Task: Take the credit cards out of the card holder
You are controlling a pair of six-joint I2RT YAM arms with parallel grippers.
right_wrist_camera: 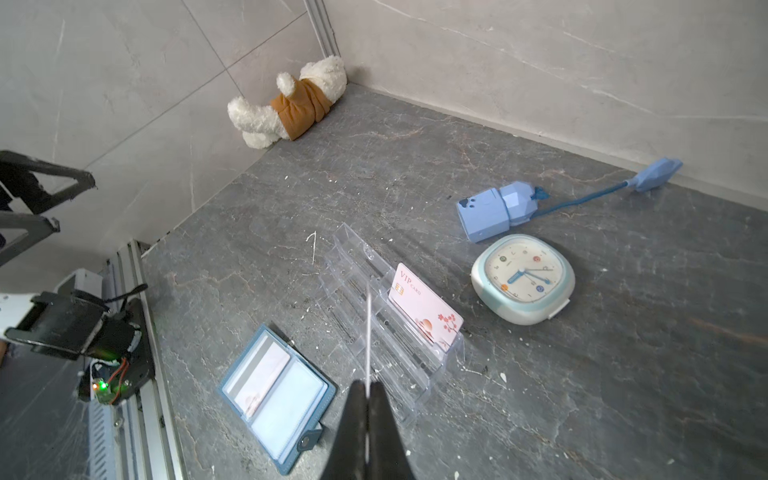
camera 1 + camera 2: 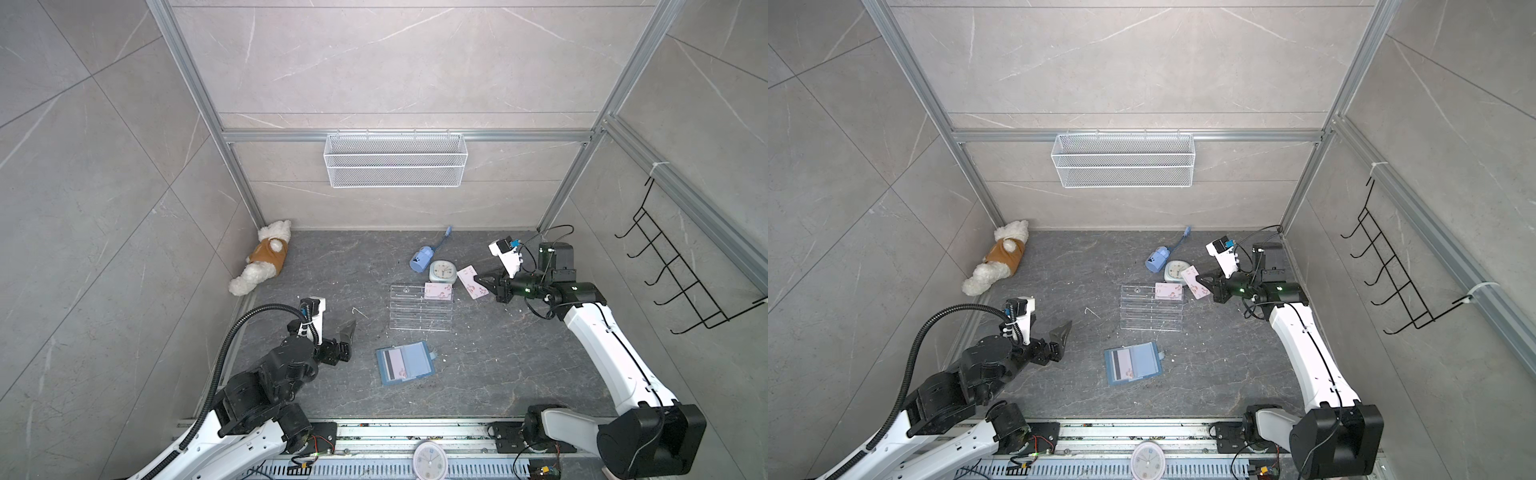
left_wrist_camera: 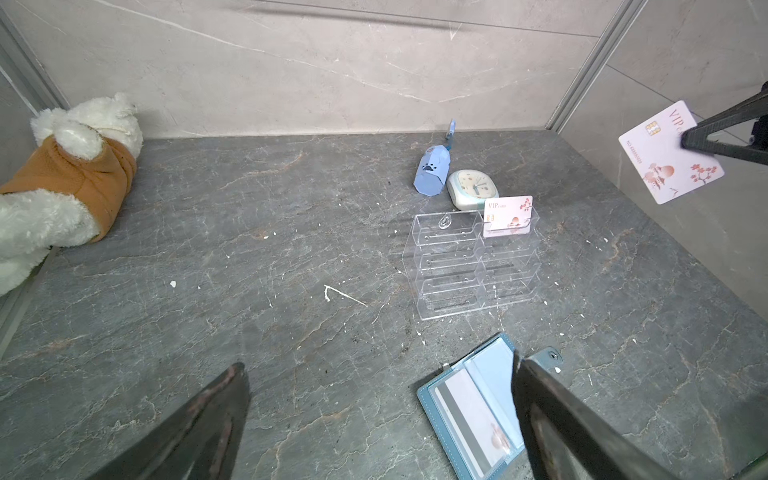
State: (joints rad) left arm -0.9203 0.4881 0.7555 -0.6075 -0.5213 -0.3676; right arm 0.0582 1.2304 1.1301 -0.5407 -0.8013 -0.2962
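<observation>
Right wrist view: the right pincer point(image 1: 368, 384) is pressed together on one credit card point(image 1: 368, 332), which it holds edge-on, clear of the floor. Ahead of its tips and lower sits the clear rack point(image 1: 353, 266), with a second card point(image 1: 424, 311) standing in a slot at its far end. Well apart from this pincer lies the card holder point(image 1: 274, 395), open and flat, with a striped card point(image 1: 259, 374) showing in a clear sleeve. The left pincer point(image 2: 348, 336) hangs spread wide and empty, with the holder just beside one of its fingers. By my reading, one card is out and in hand. Next it needs setting down, likely edge-first into a rack slot. The striped card then wants drawing out, with the holder pinned so it cannot slide.
</observation>
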